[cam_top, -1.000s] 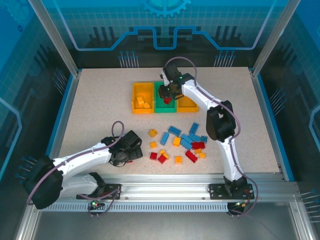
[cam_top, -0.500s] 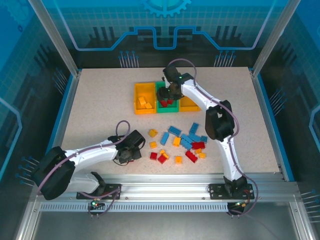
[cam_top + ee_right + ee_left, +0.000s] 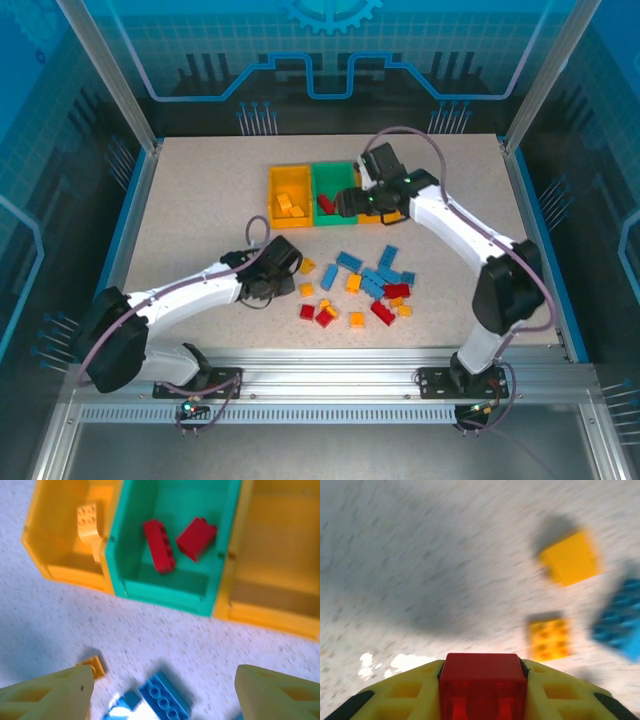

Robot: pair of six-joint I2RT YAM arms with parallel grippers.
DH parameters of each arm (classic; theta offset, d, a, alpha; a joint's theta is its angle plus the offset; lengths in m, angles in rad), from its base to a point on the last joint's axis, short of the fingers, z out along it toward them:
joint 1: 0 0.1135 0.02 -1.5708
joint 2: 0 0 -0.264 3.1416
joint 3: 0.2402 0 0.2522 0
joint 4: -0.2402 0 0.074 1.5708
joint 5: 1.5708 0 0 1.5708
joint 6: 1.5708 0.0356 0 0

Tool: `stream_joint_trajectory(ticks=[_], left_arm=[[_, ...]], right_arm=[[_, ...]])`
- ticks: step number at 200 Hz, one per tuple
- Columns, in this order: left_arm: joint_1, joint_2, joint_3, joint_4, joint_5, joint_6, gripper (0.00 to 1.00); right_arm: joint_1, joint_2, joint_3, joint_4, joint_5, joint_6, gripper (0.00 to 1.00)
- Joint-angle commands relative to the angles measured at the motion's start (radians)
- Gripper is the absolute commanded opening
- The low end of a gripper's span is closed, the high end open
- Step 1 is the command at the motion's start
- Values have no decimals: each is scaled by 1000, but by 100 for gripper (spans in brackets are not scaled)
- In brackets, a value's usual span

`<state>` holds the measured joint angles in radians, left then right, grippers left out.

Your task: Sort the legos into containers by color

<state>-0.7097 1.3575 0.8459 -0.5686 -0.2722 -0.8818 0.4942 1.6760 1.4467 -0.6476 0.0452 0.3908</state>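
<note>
A red brick point(image 3: 482, 687) sits clamped between the fingers of the left hand point(image 3: 285, 268), low over the desk point(image 3: 190, 200) at the left edge of the loose pile point(image 3: 362, 288) — the step in hand, by the look of it, is carrying it to the green bin point(image 3: 326, 180), middle of the three, where two red bricks point(image 3: 159, 546) already lie. The left yellow bin point(image 3: 290, 180) holds orange pieces point(image 3: 87, 519); the right yellow bin point(image 3: 275, 550) looks empty, presumably meant for blue. A clean run would lift the brick clear of the bin's near wall, centre it over the green floor and let go low so it does not bounce out. The right hand point(image 3: 162, 692), fingers spread wide and empty, hangs just in front of the bins above a blue brick point(image 3: 167, 702) — the left arm would do well to come in from its own side to avoid a clash.
</note>
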Motion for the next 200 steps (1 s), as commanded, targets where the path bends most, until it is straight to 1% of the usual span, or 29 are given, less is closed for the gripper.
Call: stream_joint_trajectory(ticks=[1, 20, 32, 44, 63, 87, 102, 117, 135, 155, 183, 200], left_arm=[[42, 57, 120, 37, -5, 131, 34], [78, 163, 281, 35, 11, 235, 34], [99, 246, 399, 26, 17, 296, 34], [121, 331, 509, 27, 48, 339, 34], [157, 454, 664, 35, 109, 371, 34], [181, 601, 829, 34, 164, 398, 34], [192, 683, 938, 15, 183, 411, 34], [203, 757, 1025, -1, 196, 419, 33], [211, 821, 1101, -14, 199, 426, 33], [220, 872, 1148, -18, 197, 426, 34], [227, 898, 1163, -19, 193, 422, 36], [227, 900, 1162, -20, 185, 425, 40]], right_arm=[[-44, -106, -153, 40, 39, 21, 76], [-54, -186, -259, 33, 54, 20, 76], [-58, -212, -304, 9, 50, 36, 76], [-59, -229, -348, 2, 38, 49, 75], [-61, -250, -421, -3, 54, 71, 74], [-70, -284, -502, 0, 78, 107, 74], [-97, -298, -539, 4, 95, 133, 73], [-135, -299, -561, 29, 67, 150, 72], [-148, -283, -555, 59, 40, 168, 71], [-150, -238, -522, 83, 7, 200, 72], [-149, -167, -482, 107, -11, 221, 72], [-149, -117, -448, 91, -8, 221, 72]])
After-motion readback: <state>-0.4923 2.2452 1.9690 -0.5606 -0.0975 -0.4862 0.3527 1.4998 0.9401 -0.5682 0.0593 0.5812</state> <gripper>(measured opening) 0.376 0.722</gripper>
